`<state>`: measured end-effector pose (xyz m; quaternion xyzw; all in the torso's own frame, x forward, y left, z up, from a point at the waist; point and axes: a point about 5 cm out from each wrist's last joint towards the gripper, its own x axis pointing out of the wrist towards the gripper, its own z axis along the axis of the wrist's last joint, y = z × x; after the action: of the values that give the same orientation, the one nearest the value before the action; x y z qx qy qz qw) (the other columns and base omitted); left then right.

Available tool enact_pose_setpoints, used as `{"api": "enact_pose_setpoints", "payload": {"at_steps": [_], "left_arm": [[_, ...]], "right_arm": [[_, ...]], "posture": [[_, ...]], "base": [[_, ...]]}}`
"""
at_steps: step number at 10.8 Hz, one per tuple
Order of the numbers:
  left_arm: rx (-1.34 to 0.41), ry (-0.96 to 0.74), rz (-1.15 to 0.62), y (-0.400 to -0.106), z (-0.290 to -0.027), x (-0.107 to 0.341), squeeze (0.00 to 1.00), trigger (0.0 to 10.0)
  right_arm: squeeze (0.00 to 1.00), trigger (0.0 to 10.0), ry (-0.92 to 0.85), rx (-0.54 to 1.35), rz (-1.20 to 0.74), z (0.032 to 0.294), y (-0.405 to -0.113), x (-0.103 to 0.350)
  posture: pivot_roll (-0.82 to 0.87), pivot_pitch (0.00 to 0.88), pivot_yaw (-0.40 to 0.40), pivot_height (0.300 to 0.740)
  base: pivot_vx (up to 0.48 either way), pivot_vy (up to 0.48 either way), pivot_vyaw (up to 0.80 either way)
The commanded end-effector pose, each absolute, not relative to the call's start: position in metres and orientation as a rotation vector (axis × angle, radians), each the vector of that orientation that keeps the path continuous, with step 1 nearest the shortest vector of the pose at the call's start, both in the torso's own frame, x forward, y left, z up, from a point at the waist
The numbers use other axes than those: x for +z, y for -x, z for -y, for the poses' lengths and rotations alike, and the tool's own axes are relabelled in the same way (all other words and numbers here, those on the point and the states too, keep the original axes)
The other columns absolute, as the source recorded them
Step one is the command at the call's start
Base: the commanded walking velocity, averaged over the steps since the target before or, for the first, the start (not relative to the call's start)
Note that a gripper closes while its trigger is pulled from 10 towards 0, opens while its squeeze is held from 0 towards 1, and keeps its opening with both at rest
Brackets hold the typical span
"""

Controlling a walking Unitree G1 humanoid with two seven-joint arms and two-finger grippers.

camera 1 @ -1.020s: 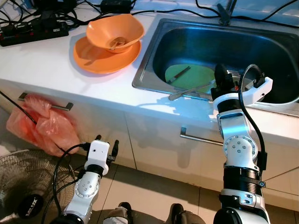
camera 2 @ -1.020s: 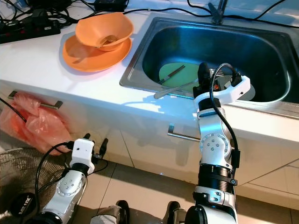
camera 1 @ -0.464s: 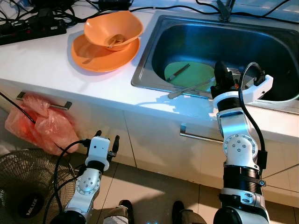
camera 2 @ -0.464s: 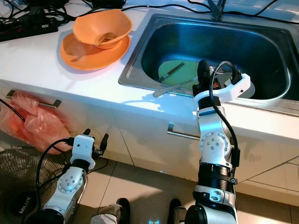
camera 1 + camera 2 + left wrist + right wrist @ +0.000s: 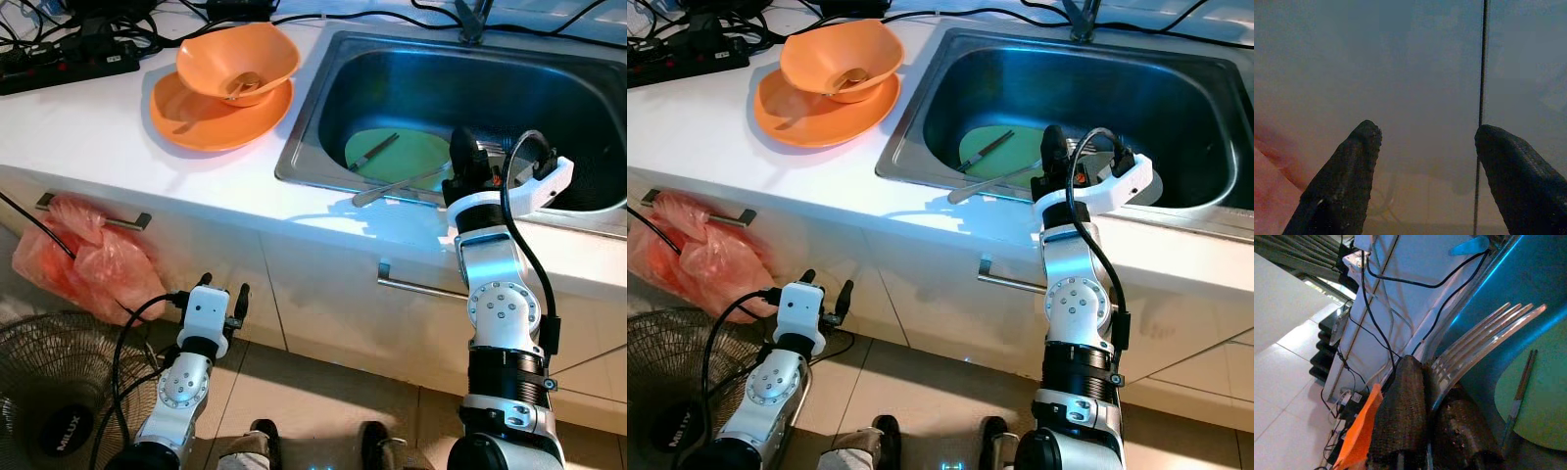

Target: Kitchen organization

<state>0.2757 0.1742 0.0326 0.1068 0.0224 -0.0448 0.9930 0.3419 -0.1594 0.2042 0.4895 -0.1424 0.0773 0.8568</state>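
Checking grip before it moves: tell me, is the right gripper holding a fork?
Yes, the right gripper is shut on the fork.

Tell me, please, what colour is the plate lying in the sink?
Light green plate, clearest in the left eye view.

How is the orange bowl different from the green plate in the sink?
The orange bowl is deep with tall sides; the green plate is flat. The bowl sits up on the white counter, stacked on an orange plate; the green plate lies down at the bottom of the sink. The bowl has something small inside; the green plate has a thin utensil lying across it. Both are round dishes.
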Motion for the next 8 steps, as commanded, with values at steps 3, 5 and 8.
{"api": "enact_pose_setpoints", "payload": {"at_steps": [3, 5, 8], "left_arm": [[-0.097, -0.226, -0.057, -0.2736, -0.1775, 0.0302, 0.0, 10.0], [-0.109, -0.227, -0.057, -0.2744, -0.1758, 0.0305, 0.0, 10.0], [-0.117, -0.229, -0.054, -0.277, -0.1743, 0.0321, 0.0, 10.0]], "right_arm": [[0.0, 10.0, -1.049, 0.102, 0.229, 0.1602, -0.3409, 0.1841], [0.0, 10.0, -1.051, 0.103, 0.233, 0.1593, -0.341, 0.184], [0.0, 10.0, -1.053, 0.101, 0.24, 0.1602, -0.3422, 0.1852]], "posture": [[0.1, 0.196, 0.07, 0.74], [0.09, 0.188, 0.077, 0.74], [0.1, 0.186, 0.077, 0.74]], "base": [[0.0, 0.0, 0.0], [0.0, 0.0, 0.0], [0.0, 0.0, 0.0]]}}
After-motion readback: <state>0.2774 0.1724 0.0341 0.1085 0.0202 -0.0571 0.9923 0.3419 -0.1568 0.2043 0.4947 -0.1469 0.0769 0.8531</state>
